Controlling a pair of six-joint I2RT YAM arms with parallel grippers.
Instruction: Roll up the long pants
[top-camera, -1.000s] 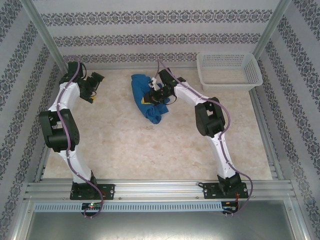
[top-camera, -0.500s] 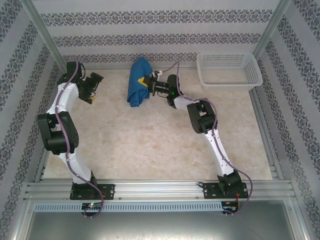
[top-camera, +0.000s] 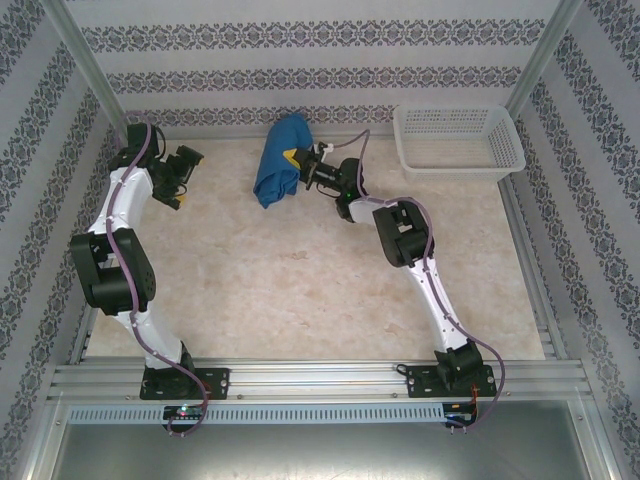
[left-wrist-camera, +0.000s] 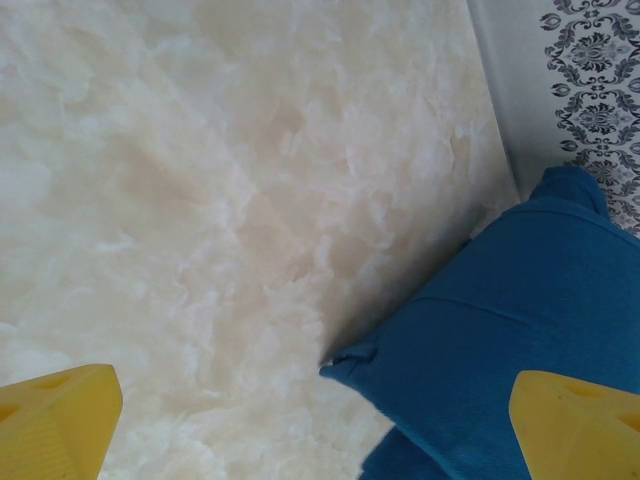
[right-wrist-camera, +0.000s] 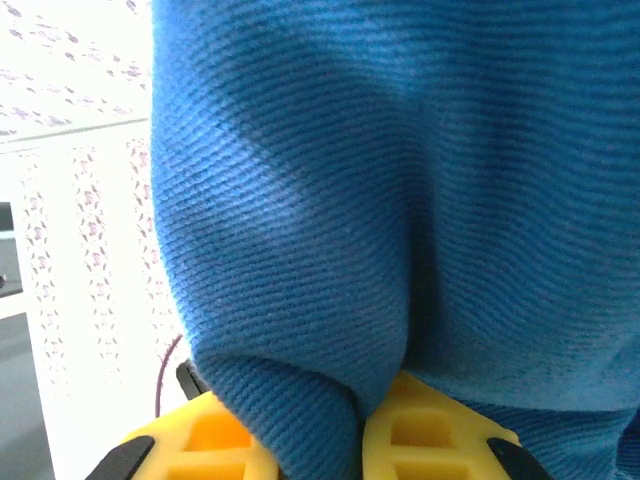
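The long pants (top-camera: 278, 160) are a bunched royal-blue bundle at the far middle of the table, hanging from my right gripper (top-camera: 293, 161). That gripper is shut on a fold of the pants (right-wrist-camera: 330, 220); its yellow fingers (right-wrist-camera: 430, 435) pinch the cloth close together. My left gripper (top-camera: 183, 178) sits at the far left, apart from the bundle, open with its yellow fingertips (left-wrist-camera: 55, 425) wide. A corner of the pants (left-wrist-camera: 500, 320) hangs well away from them, on the right tip's side.
A white mesh basket (top-camera: 458, 140) stands at the far right corner. Patterned walls (top-camera: 300, 75) close in the back and sides. Bare marble tabletop (top-camera: 290, 290) spreads across the middle and front.
My right gripper has lifted the pants from the table's middle toward the back wall, and the bundle now hangs more upright. The left arm has barely moved.
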